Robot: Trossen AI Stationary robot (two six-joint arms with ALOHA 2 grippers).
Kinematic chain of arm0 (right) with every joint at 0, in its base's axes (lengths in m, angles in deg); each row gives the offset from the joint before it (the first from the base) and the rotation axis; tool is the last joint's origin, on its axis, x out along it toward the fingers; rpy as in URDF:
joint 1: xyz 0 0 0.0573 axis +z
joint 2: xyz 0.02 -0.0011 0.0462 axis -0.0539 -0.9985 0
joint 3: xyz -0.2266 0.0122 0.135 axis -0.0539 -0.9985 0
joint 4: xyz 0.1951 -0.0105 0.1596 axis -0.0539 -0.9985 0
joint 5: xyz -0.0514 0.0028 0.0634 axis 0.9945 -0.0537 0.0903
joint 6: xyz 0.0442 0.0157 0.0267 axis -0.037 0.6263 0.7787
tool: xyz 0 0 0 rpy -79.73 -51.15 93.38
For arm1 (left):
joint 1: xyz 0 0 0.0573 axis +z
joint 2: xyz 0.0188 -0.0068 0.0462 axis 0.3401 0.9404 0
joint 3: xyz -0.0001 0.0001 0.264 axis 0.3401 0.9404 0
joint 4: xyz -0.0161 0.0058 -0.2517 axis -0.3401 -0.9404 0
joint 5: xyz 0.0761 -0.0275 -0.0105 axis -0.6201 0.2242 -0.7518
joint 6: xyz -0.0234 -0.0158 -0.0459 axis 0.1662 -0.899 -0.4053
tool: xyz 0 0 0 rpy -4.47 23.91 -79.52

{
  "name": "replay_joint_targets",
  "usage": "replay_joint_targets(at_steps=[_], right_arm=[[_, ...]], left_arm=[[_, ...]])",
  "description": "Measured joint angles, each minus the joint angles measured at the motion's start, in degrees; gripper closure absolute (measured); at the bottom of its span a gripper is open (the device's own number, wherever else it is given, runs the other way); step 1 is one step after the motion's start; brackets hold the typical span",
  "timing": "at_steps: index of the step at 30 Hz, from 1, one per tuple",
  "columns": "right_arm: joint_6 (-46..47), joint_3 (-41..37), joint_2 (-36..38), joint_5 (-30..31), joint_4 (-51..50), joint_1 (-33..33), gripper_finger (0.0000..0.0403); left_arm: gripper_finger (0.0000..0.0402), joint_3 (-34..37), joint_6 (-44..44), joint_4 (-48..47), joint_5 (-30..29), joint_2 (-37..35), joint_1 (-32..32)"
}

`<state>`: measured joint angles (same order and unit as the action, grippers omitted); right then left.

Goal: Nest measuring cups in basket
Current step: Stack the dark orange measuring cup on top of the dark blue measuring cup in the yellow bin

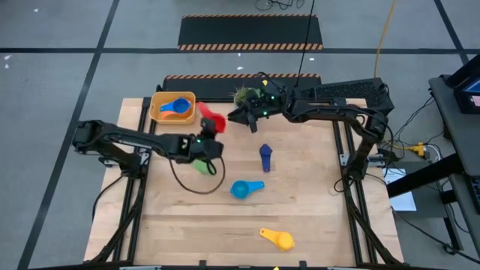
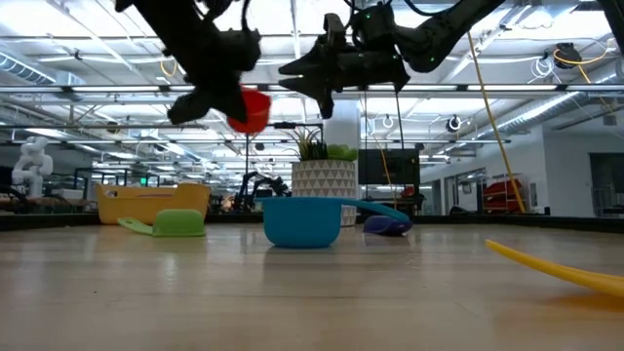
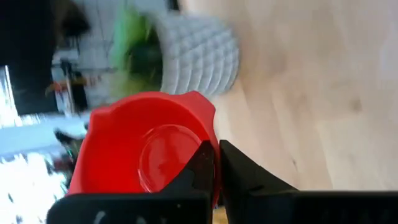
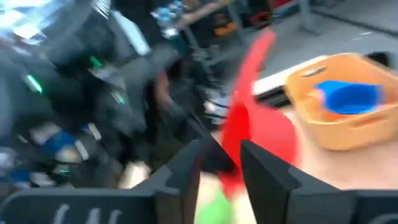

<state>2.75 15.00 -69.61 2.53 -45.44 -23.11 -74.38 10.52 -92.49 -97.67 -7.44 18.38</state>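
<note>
We count 7 measuring cups. 1 blue cup [image 1: 175, 108] and 1 orange cup lie inside the basket [image 1: 157, 103], which sits at the far left corner of the table [image 1: 300, 217]. 1 red cup [image 1: 211, 118] hangs in the air just right of the basket, above the boards. 1 green cup [image 1: 202, 166] rests on the table under the left arm. 1 dark blue cup [image 1: 265, 157] stands near the table's middle, 1 light blue cup [image 1: 241, 188] lies nearer the front, and 1 yellow cup [image 1: 278, 238] lies well apart near the front edge.

We see 2 grippers, both off the table. The left gripper [image 3: 217, 163] is clenched on the rim of the red cup, its fingers pinched together over the wall in the left wrist view. The right gripper [image 4: 219, 155] sits just beside the same cup with its fingers parted and the cup's red handle beyond the gap; we cannot tell from these views whether it touches the cup.

There is 1 white pot with a green plant [image 2: 325, 176] at the far edge of the table. The surface is pale wooden boards on a dark frame. Beyond it, the low view shows a large hall with ceiling lights and pipes, and the high view shows grey floor with 2 black mats edged in orange stripes.
</note>
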Motion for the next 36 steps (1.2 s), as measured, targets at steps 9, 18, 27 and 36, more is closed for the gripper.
replay_joint_targets(at_steps=[9,18,27,36], right_arm=[[-15.93,0.00,6.81,26.61,-17.09,2.38,0.0260],[-16.77,0.00,9.05,31.67,-26.52,6.34,0.0259],[-20.82,0.00,9.05,31.64,-25.69,7.19,0.0259],[-22.53,0.00,9.05,31.73,-25.41,7.17,0.0259]], left_arm=[[0.0391,-0.11,-16.75,-9.73,1.85,-9.51,12.80],[0.0383,-0.09,-33.58,-13.60,12.53,-9.62,30.95],[0.0380,-0.04,-45.41,-11.37,14.30,-8.42,39.67],[0.0394,7.94,-45.23,3.83,19.32,-8.44,43.21]])
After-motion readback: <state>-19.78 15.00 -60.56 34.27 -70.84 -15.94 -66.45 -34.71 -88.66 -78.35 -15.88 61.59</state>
